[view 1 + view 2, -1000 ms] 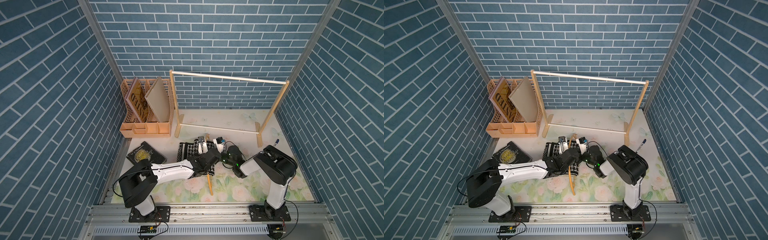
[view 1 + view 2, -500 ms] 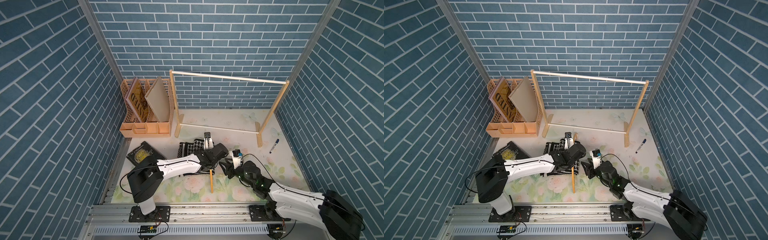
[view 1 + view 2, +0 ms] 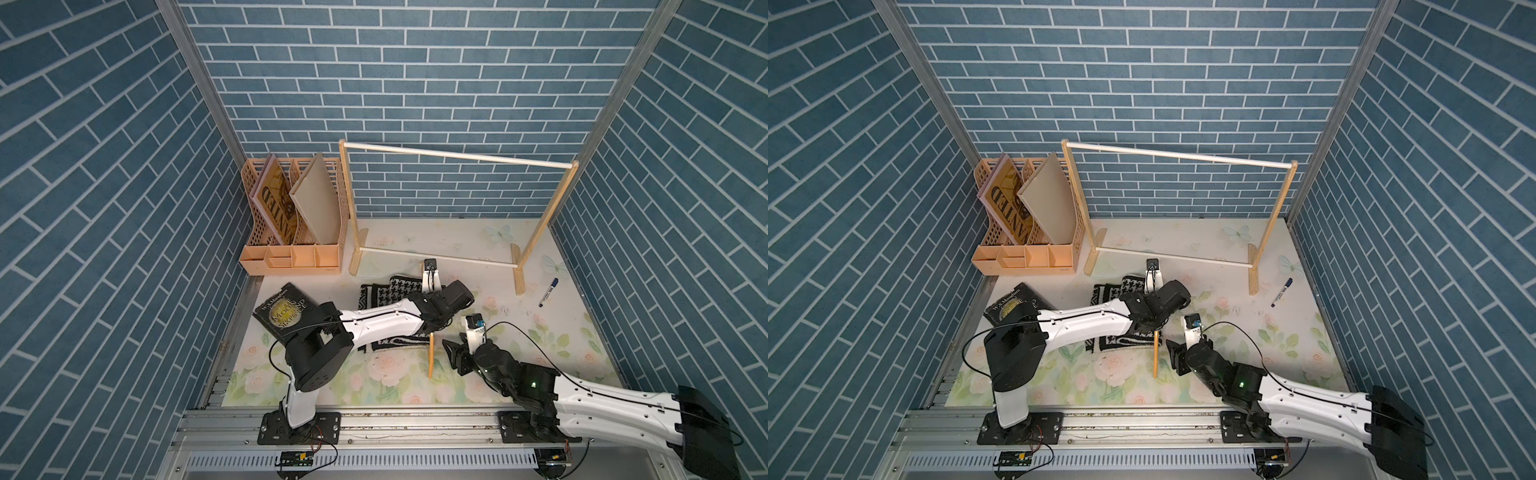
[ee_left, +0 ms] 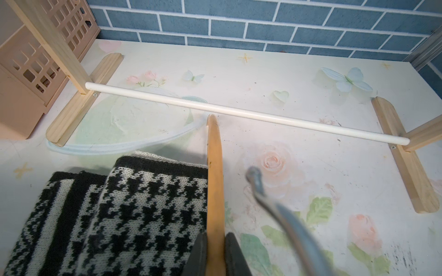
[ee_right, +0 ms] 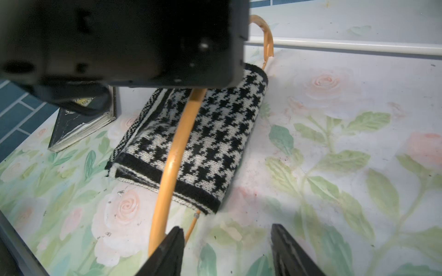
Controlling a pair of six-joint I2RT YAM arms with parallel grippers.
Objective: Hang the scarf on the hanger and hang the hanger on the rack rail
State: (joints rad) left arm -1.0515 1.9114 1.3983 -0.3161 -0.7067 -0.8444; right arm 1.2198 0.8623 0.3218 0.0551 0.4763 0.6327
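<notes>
The left gripper [image 4: 216, 241] is clamped tight on the middle of the hanger [image 4: 214, 176], holding its wooden arc on edge in front of the rack [image 3: 453, 154], one tip just short of the rack's lower bar. The scarf [image 5: 215, 133] lies folded flat on the table [image 3: 561, 332] in front of the rack, nearer its left post, its right edge folded over the hanger's lower bar. The right gripper [image 5: 227, 241] stands open and empty farther from the rack, one finger just beside the hanger's other tip
</notes>
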